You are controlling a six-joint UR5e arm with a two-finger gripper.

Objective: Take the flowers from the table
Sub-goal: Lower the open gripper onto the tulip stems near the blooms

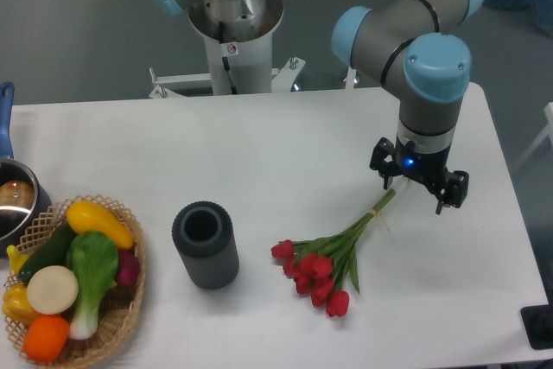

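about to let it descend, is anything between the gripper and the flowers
Nothing visible. The open gripper hangs just beside the stem end of the flowers, with only bare table around them.

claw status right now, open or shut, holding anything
Claw: open, holding nothing, poised over the stem end of the flowers, which lie on the table.
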